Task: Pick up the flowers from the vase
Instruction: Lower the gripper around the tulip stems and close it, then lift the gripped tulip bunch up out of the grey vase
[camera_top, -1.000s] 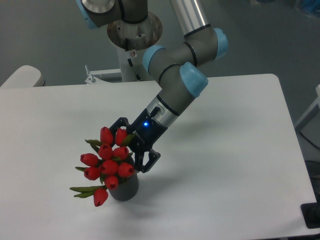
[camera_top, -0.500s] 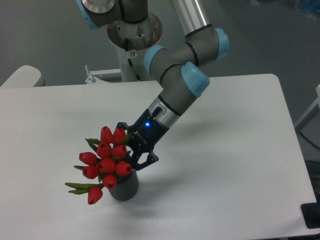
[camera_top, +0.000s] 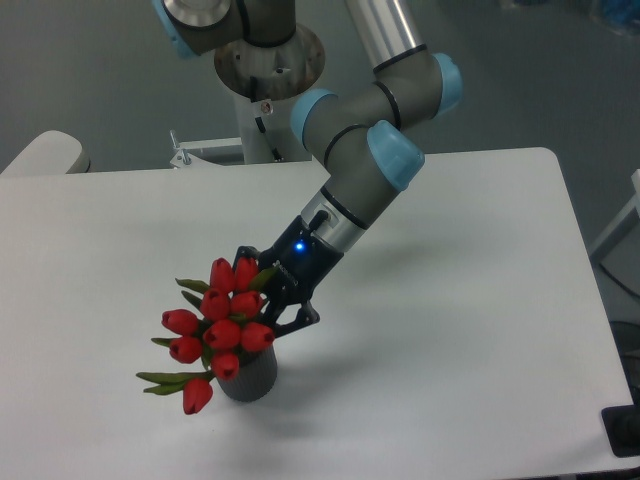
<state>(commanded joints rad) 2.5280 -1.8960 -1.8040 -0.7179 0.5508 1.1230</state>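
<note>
- Small dark grey ribbed vase (camera_top: 250, 378) holds the bunch of red tulip flowers (camera_top: 221, 323).
- Black two-finger gripper (camera_top: 268, 297) clamps the bunch.
- White table (camera_top: 470, 300); grey floor behind.

White table (camera_top: 480, 300) with rounded corners, filling most of view. Dark grey floor (camera_top: 90, 70) behind, matte, evenly lit. Pale rounded chair-like edge (camera_top: 45, 155) poking in at far left. Black object (camera_top: 622, 430) at table's lower right corner, cut off by frame. Soft overhead light, faint shadows on tabletop.
</note>
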